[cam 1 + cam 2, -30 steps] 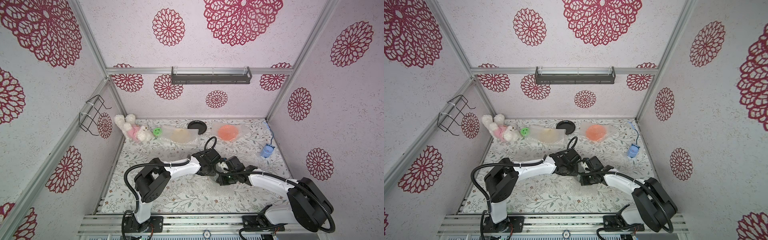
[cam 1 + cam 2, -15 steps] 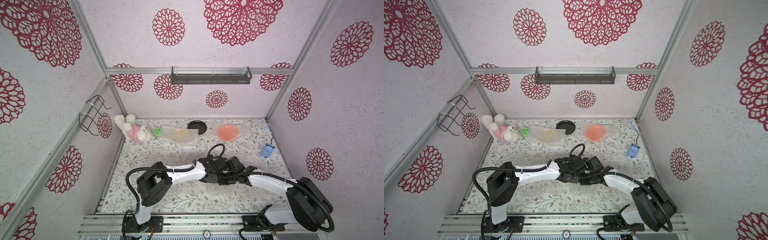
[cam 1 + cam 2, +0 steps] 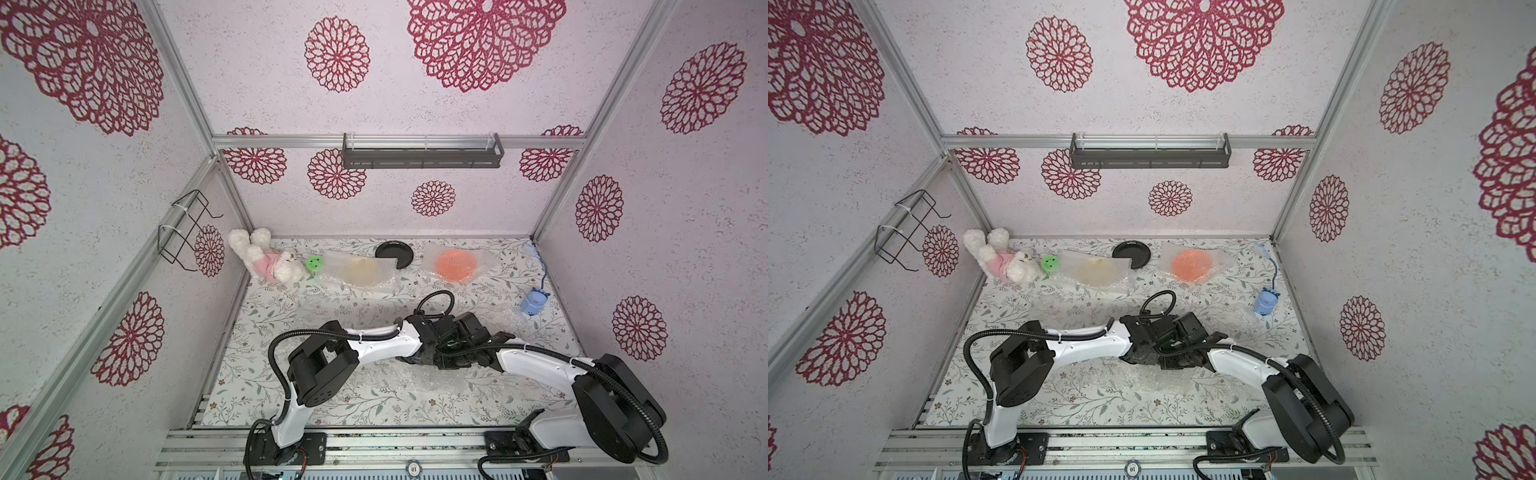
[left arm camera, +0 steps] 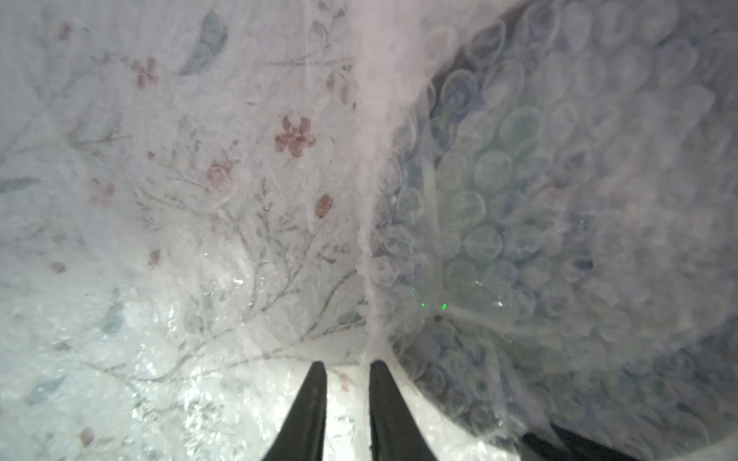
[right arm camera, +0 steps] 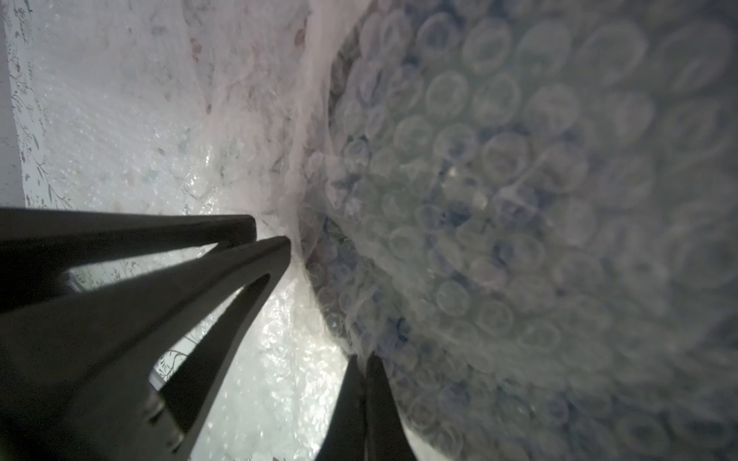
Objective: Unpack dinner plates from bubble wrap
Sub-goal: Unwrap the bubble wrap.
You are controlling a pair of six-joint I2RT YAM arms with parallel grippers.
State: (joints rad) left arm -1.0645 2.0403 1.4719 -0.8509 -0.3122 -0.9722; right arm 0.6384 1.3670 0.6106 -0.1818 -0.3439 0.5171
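Note:
Mid-table, both grippers meet over a blue-green plate (image 4: 539, 207) still inside bubble wrap (image 4: 399, 131); it fills much of the right wrist view too (image 5: 519, 199). My left gripper (image 4: 345, 363) has its jaws narrowed to a slim gap around a raised fold of the wrap. Its fingers (image 5: 223, 227) show in the right wrist view against that fold. My right gripper (image 5: 361, 359) is shut on the wrap at the plate's edge. In both top views the arms hide the plate. At the back lie a wrapped orange plate (image 3: 456, 261), a wrapped cream plate (image 3: 359, 270) and a bare black plate (image 3: 394, 252).
A plush bunny (image 3: 266, 259) and a green smiley disc (image 3: 315, 262) sit at the back left. A small blue toy (image 3: 534, 302) with loose wrap beside it is at the right. A wire rack (image 3: 183, 230) hangs on the left wall, a shelf (image 3: 422, 151) on the back wall.
My left gripper has moved toward the front, in beside the right gripper, and narrowed its jaws around the wrap fold. The right gripper has kept its grip.

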